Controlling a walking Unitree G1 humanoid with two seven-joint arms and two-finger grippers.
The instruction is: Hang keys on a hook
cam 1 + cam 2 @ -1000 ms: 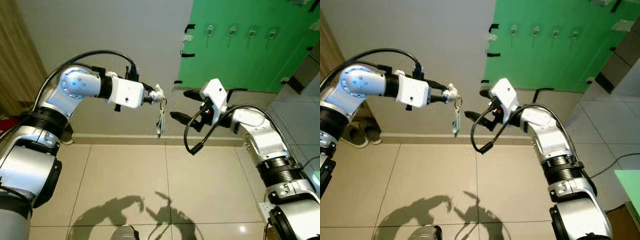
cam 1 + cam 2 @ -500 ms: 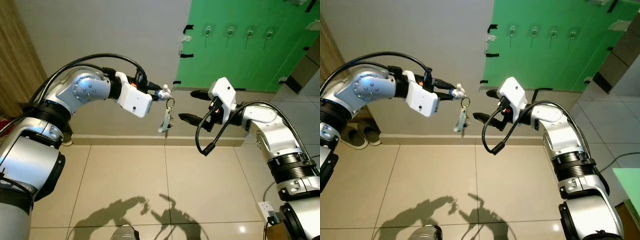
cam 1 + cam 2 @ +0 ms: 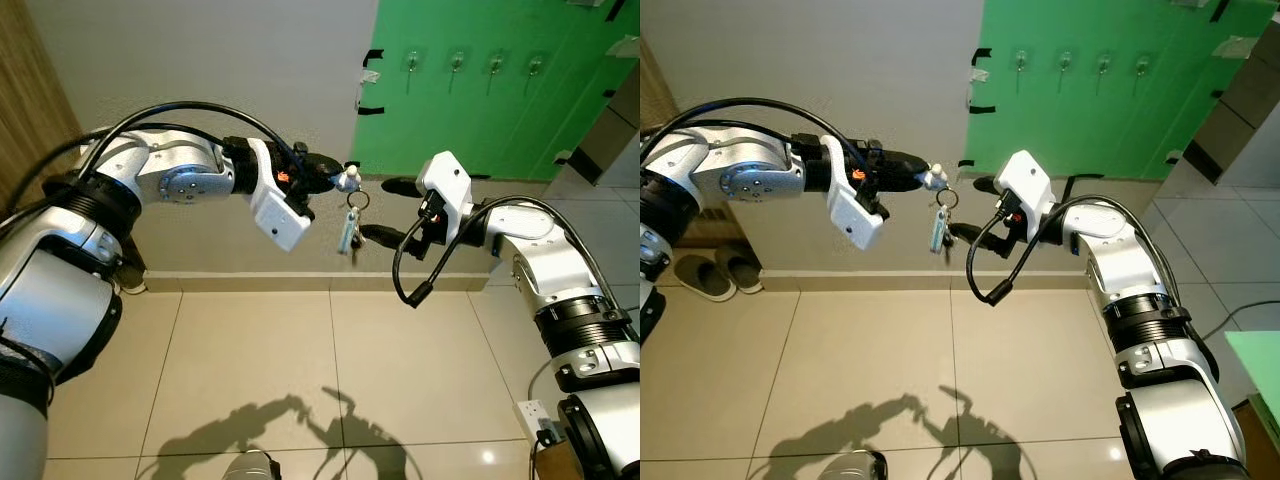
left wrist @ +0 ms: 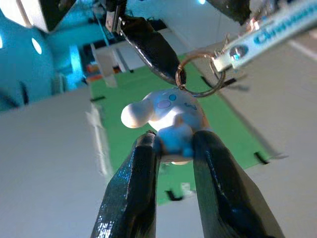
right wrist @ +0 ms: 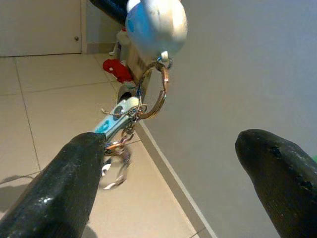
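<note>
Keys (image 3: 348, 232) dangle from the left claw (image 3: 345, 181), offered toward the right claw (image 3: 392, 211).

Head views: green board's hooks (image 3: 453, 60) lie beyond both claws.
Left wrist: fingers (image 4: 134, 184) pinch the white charm (image 4: 166, 117), so ring and keys swing free.
Right wrist: fingers (image 5: 69, 184) spread wide either side, probably for a handover.
</note>
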